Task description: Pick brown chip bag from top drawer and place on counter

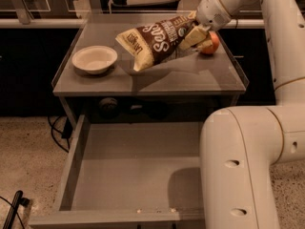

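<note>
The brown chip bag (pixel 155 41) hangs tilted above the counter (pixel 147 78), its cream lower end pointing down and left, close to the counter surface. My gripper (pixel 194 34) is at the counter's back right, opening at the bag's right end. The top drawer (pixel 128 168) stands pulled open below the counter, its grey floor bare.
A white bowl (pixel 94 59) sits on the counter's left side. An orange round fruit (pixel 209 43) lies at the back right, just behind my gripper. My white arm (pixel 238 161) covers the drawer's right side. Speckled floor lies to the left.
</note>
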Tool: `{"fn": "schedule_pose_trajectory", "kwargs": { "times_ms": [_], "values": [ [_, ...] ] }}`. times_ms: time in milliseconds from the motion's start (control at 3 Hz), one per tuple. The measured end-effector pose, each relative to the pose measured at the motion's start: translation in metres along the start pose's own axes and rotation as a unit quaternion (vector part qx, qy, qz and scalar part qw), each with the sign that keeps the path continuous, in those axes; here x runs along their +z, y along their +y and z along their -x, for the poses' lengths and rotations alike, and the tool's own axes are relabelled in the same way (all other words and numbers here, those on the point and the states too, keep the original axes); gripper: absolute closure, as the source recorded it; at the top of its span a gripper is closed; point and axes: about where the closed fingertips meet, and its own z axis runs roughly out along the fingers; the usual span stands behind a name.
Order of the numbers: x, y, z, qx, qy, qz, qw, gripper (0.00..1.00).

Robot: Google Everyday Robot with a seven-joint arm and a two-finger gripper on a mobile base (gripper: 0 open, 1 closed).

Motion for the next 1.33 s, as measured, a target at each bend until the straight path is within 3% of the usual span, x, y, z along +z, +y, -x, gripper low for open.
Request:
{"fn": "schedule_pose_trajectory", "kwargs": {
  "times_ms": [333, 667, 1333],
  "values": [
    [0.0088, 0.0016, 0.0053, -0.02, -0.006, 0.011, 0.9997, 0.08],
    [0.0136, 0.0019, 0.0084, -0.032, -0.01, 0.016, 0.9993, 0.0],
    [0.0169, 0.0022, 0.0106, -0.041, -0.013, 0.019, 0.9989, 0.0]
  ]
}}
